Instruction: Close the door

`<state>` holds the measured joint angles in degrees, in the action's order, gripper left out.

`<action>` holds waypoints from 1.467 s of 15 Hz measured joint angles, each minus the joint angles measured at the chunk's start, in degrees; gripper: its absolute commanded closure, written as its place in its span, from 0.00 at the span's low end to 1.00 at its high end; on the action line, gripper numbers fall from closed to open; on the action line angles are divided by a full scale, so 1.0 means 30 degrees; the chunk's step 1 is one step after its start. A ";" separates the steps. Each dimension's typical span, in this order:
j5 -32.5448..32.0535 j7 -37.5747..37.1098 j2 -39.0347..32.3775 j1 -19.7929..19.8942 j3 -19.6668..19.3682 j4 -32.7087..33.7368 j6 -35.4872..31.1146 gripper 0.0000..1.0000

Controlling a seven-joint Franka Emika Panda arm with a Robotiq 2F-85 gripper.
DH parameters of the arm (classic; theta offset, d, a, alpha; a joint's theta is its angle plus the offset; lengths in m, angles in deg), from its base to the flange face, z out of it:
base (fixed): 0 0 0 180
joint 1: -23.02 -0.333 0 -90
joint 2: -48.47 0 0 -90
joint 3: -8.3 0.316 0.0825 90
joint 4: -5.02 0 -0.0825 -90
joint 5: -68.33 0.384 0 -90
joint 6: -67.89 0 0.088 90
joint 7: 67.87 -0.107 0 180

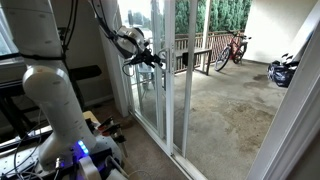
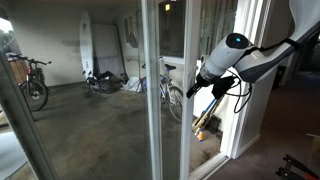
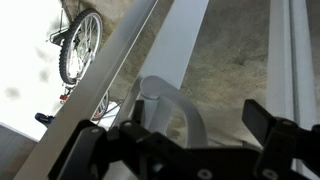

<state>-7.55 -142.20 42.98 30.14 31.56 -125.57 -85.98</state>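
Gripper (image 3: 180, 135) jaws are held wide apart at the edge stile of the sliding glass door (image 3: 185, 50). The white loop handle (image 3: 168, 105) is seen between them but is not clamped, and nothing is gripped. In both exterior views the gripper is shown just beside that stile. The door appears not yet slid home, though the remaining gap is hard to judge through the glass. The grasp and the pull across are left to be made.
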 measured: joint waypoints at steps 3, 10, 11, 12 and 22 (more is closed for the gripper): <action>-0.0475 -0.0025 -0.0532 -0.0361 0.0045 0.0298 0.0013 0.00; -0.2910 -0.1549 -0.0636 -0.0741 0.0045 0.0686 0.0292 0.00; -0.3547 -0.2103 -0.0636 -0.0816 0.0048 0.0797 0.0394 0.00; -0.4156 -0.2662 -0.0635 -0.0908 0.0047 0.0901 0.0534 0.00; -0.6976 -0.7151 -0.0366 -0.2571 -0.1474 0.0959 0.2909 0.00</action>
<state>-28.48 -163.65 41.89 22.43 27.14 -122.69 -77.26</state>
